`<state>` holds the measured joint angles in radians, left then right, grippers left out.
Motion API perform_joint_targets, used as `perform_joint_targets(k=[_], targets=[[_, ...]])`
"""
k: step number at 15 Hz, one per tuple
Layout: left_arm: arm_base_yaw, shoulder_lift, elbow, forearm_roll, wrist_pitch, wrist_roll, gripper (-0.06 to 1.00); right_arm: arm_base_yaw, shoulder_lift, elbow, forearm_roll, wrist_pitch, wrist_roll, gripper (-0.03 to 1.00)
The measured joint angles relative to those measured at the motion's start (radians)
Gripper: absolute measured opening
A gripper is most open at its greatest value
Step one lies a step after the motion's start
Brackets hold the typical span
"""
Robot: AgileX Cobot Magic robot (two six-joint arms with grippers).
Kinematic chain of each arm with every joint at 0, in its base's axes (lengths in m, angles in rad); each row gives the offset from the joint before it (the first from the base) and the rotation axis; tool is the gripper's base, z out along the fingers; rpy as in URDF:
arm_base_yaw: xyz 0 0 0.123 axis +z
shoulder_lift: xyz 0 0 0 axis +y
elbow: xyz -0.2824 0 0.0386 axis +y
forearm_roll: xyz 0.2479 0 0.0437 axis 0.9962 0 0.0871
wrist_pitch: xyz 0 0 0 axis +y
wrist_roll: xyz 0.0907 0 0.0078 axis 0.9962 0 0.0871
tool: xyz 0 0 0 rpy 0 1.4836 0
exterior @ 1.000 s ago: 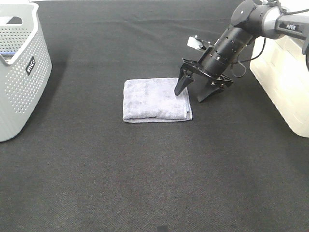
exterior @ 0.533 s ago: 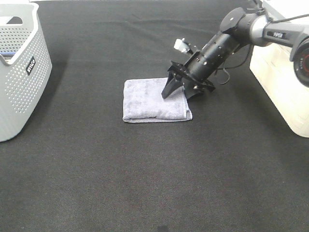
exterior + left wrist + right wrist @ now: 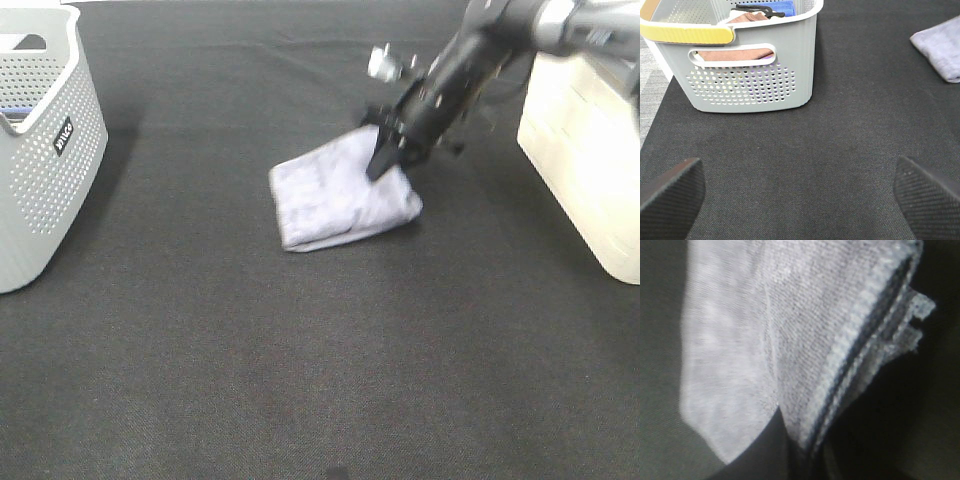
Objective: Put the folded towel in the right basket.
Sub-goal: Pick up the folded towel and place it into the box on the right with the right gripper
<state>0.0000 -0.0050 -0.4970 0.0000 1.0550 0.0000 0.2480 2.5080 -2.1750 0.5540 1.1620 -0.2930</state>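
In your right claw, you're pinching the folded towel by its stacked edge, soft cloth sagging lightly beneath.

Pale lavender-grey towel; grey dot-perforated left basket; cream right basket, perhaps plain; black tabletop.

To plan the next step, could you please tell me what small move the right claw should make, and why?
Probably lift straight up: the right claw grips the towel by one edge, its far end seems to rest on the mat, and the right basket has a tall wall.
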Motion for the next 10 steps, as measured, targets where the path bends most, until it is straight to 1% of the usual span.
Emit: perform_joint_targets(k=[3,7,10], targets=[[0.000,0.000,0.000,0.000,0.000,0.000,0.97,0.000,-0.145,0.000,-0.053,0.001,0.000,0.08],[0.000,0.000,0.000,0.000,0.000,0.000,0.97,-0.011,-0.361,0.000,-0.190,0.001,0.008,0.08],[0.000,0.000,0.000,0.000,0.000,0.000,0.97,-0.093,-0.472,0.000,-0.246,0.010,0.043,0.08]])
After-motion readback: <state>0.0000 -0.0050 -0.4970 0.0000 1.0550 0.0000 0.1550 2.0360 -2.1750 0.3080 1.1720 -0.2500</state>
